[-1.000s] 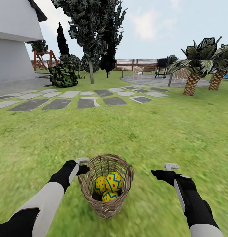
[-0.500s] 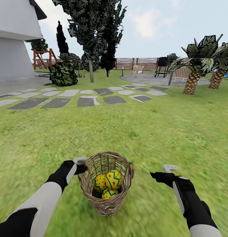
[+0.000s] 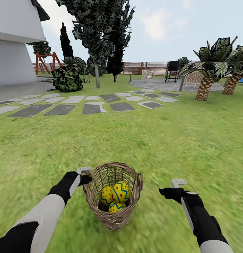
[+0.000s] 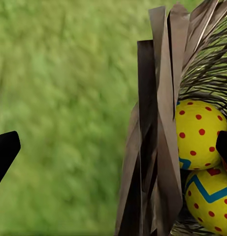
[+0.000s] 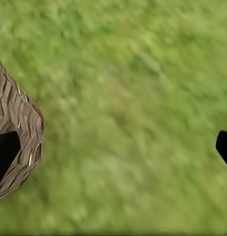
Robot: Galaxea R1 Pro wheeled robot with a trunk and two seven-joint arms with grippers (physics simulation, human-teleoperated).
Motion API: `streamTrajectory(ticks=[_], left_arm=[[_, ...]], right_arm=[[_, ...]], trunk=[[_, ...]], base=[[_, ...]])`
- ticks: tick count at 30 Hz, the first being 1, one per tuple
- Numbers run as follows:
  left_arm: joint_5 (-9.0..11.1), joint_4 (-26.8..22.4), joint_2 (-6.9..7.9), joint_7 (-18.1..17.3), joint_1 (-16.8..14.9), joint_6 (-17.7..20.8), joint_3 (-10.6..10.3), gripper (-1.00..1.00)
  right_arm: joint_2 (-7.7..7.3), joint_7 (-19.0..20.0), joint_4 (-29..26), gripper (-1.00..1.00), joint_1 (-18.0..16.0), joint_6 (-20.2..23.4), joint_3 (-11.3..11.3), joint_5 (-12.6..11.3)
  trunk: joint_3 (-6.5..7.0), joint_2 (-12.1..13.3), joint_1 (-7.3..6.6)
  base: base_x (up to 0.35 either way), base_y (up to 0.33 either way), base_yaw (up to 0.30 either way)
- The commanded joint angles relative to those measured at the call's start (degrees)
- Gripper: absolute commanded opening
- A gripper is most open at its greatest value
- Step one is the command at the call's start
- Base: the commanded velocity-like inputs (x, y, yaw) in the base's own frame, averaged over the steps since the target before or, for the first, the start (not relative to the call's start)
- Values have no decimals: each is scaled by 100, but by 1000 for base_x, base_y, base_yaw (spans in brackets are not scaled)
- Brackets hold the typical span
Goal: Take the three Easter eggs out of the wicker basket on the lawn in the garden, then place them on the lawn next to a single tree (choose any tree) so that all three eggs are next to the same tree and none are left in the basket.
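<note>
Item: wicker basket (image 3: 113, 196), one, sitting upright on the lawn (image 3: 153, 140) near the robot, between the two arms.

Contents: Easter eggs (image 3: 116, 196), three counted (two riding high, one lying lower and partly hidden beneath them). All three are lying inside the basket; none is resting on the grass yet.

Left tool (image 3: 87, 175): one, hanging just beside the basket's left rim. In the left wrist view its fingers are standing wide apart, straddling the woven wall (image 4: 155, 147), one dark tip (image 4: 5, 152) outside over grass, the other at the eggs (image 4: 202, 132). It is gripping nothing.

Right tool (image 3: 175, 187): one, hovering over bare grass well right of the basket, fingers spread and empty; the right wrist view is catching the basket's side (image 5: 19, 132) at its edge.

Surroundings: stepping stones (image 3: 93, 108) across the middle distance, two palms (image 3: 205, 88) far right, a tall dark tree (image 3: 97, 75) just left of centre.

Risks, as judged:
- The left tool, closing where it is, is likely pinching the wall instead of an egg, tipping or dragging the basket.
- The eggs are packing tightly; reaching for one is liable to nudge the others, and a smooth round egg may be slipping from a shallow grip.
- The lowest egg, sitting deep, may be hard to reach past the rim.
- Trees are standing far off, so a long carry is raising the chance of a drop.
</note>
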Motion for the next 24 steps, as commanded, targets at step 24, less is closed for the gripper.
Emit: streamTrajectory(ticks=[24], left_arm=[[25, 515, -60, 31, -2, 72, 30, 100]], right_arm=[[2, 51, -7, 100, -3, 21, -10, 61]], trunk=[[-5, -2, -1]], base=[[0, 0, 0]])
